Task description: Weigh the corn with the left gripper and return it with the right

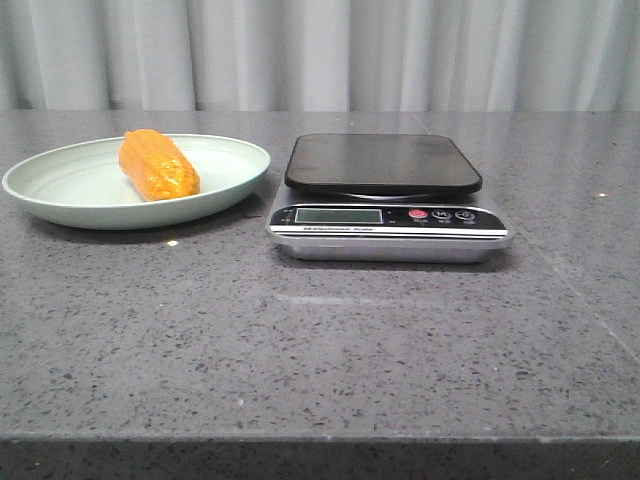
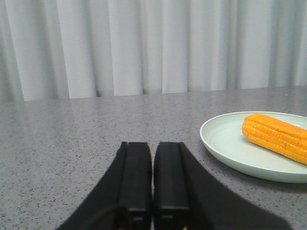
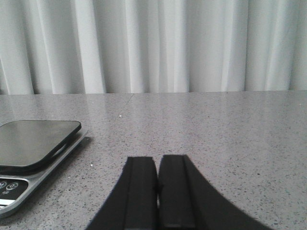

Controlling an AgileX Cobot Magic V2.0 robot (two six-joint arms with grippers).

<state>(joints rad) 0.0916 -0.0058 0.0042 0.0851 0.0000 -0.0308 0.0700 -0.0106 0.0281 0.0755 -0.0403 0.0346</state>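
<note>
Neither arm shows in the front view; only the wrist views give the grippers. Left gripper (image 2: 152, 191): low over the counter (image 1: 330, 350), aimed roughly level across it toward the curtain (image 1: 330, 50), black fingers (image 2: 136, 177) pressed together with only a thin seam between them, nothing held. Right gripper (image 3: 157, 196): same low, level pose, fingers together, nothing between them. Near edge of the counter is bare grey speckled stone. Further back, front view: pale green plate (image 1: 60, 205) on the left side, digital scale (image 1: 388, 225) just beside it toward the centre, the plate's rim close to the scale's body but not visibly touching. Scale has a dark platform (image 1: 383, 162) with nothing on it; the display reading cannot be made out. Corn (image 1: 158, 165) lies on its side in the plate, toward the back of the dish, long axis angled diagonally. In the left wrist view the corn (image 2: 276, 136) sits ahead of the left gripper and off to one side, well apart from the fingertips. In the right wrist view only the scale (image 3: 29, 148) appears, ahead and to one side of the right gripper, apart from it; corn out of that view. Curtain closes the background.
</note>
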